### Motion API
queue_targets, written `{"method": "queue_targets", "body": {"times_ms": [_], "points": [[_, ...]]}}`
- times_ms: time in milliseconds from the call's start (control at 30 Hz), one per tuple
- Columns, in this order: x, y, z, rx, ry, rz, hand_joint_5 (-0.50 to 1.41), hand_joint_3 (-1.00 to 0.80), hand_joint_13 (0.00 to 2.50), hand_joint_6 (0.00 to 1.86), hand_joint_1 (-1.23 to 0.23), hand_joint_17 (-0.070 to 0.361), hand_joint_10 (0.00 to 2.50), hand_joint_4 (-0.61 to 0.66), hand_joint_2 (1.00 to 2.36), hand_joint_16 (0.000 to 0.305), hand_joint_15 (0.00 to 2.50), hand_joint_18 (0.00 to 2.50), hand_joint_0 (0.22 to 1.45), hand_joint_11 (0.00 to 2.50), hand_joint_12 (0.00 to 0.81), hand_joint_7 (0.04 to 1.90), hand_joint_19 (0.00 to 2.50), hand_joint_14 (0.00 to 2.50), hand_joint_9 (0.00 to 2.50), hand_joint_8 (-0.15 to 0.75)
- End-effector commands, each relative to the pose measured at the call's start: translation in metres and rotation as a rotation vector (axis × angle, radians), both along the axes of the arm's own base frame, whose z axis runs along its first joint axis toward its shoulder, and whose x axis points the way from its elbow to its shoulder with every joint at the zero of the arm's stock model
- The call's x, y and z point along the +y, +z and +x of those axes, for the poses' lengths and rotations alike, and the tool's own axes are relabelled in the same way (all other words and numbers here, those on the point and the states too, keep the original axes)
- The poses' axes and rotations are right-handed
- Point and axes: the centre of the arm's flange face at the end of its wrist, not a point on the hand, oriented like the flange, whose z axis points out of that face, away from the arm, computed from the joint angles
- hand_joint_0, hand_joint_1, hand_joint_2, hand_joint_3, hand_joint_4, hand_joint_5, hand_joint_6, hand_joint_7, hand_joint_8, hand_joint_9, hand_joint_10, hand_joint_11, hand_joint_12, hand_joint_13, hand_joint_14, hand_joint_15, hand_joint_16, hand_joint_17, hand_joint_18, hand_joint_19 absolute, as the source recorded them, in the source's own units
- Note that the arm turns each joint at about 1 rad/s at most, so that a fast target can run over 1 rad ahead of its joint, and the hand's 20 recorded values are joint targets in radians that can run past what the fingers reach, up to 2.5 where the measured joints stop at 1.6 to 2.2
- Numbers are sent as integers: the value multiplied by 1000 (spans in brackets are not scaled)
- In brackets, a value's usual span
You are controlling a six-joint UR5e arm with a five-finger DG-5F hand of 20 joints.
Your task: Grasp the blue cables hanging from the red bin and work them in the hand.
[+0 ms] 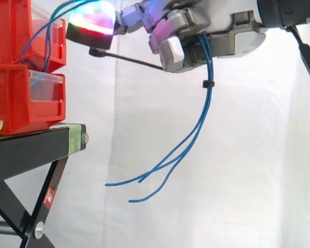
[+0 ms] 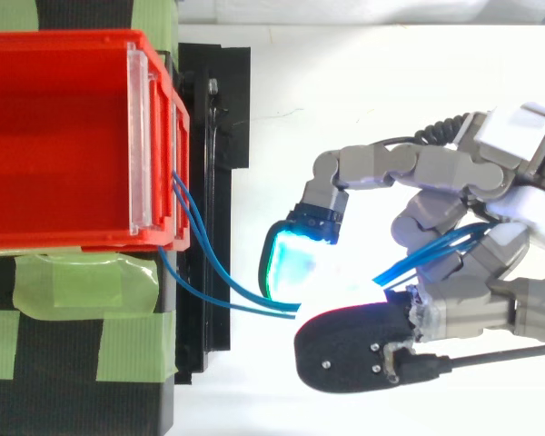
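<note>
blue cables (image 1: 204, 113) are led out of the front of the upper red bin (image 1: 20, 31) and across the open gap to the hand (image 1: 217, 39), where they are clamped between the curled fingers and the palm. just below the hand they are bundled by a small black tie (image 1: 208, 83). from there they are left hanging in a long curve, with the free ends spread toward the lower left of the side view, touching nothing, before the white curtain (image 1: 248, 155). in the top view the cables are seen leaving the bin by its front wall, sagging over the black edge of the stand and passing under a fingertip pad (image 2: 295, 259) lit cyan and green, then showing again between the bent fingers. in the side view a pad lit white, magenta and red is held just beside the upper bin's front. that bin is stacked on a second red bin (image 1: 15, 98), which is carried by a black surface (image 1: 26, 150) edged with green tape (image 1: 75, 138).
</note>
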Motion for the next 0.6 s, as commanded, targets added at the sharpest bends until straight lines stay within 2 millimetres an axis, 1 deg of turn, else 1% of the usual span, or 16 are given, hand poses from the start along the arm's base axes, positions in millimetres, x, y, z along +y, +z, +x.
{"method": "queue_targets", "body": {"times_ms": [0, 33, 133, 200, 267, 300, 333, 400, 500, 567], "points": [[0, 1, 0, -1, 0, 0, 349, -261, 2021, 90, -684, 178, 2500, 351, 1028, 237, 1972, 2500, 961, 2500, 712, 1354, 648, 2500, 1779, 535], [0, 0, 0, 1, 0, 0, 352, -160, 2021, 64, -680, 178, 2500, 349, 1030, 237, 1972, 2500, 996, 2500, 712, 1360, 648, 2500, 1779, 535], [0, 0, 0, -2, -3, 1, 358, 121, 2021, 33, -671, 178, 2500, 336, 1027, 237, 1972, 2500, 1026, 2500, 712, 1370, 648, 2500, 1779, 535], [0, 0, 1, -2, 0, 1, 361, 345, 2021, 42, -672, 178, 2500, 339, 1017, 237, 1972, 2500, 1043, 2500, 712, 1357, 648, 2500, 1779, 535], [0, 0, 1, -4, 0, 2, 364, 486, 2021, 37, -686, 178, 2500, 343, 1003, 237, 1972, 2500, 1064, 2500, 712, 1353, 648, 2500, 1779, 535], [0, 1, 0, -6, -3, 3, 364, 473, 2021, 40, -681, 178, 2500, 346, 1080, 237, 1972, 2500, 1031, 2500, 712, 1348, 648, 2500, 1779, 535], [0, 0, 0, -5, -3, 2, 362, 432, 2021, 44, -673, 178, 2500, 346, 1192, 237, 1972, 2500, 989, 2500, 712, 1344, 648, 2500, 1779, 535], [0, 0, 0, -4, -3, 2, 359, 377, 2021, 45, -667, 178, 2500, 351, 1312, 237, 1972, 2500, 944, 2500, 712, 1335, 648, 2500, 1779, 535], [0, 0, 1, -4, 0, 2, 348, 378, 2021, 48, -677, 178, 2500, 345, 1317, 237, 1972, 2500, 940, 2500, 712, 1330, 648, 2500, 1779, 535], [0, 0, 1, -4, 0, 2, 341, 411, 2021, 50, -698, 178, 2500, 345, 1271, 237, 1972, 2500, 960, 2500, 712, 1329, 648, 2500, 1779, 535]]}}
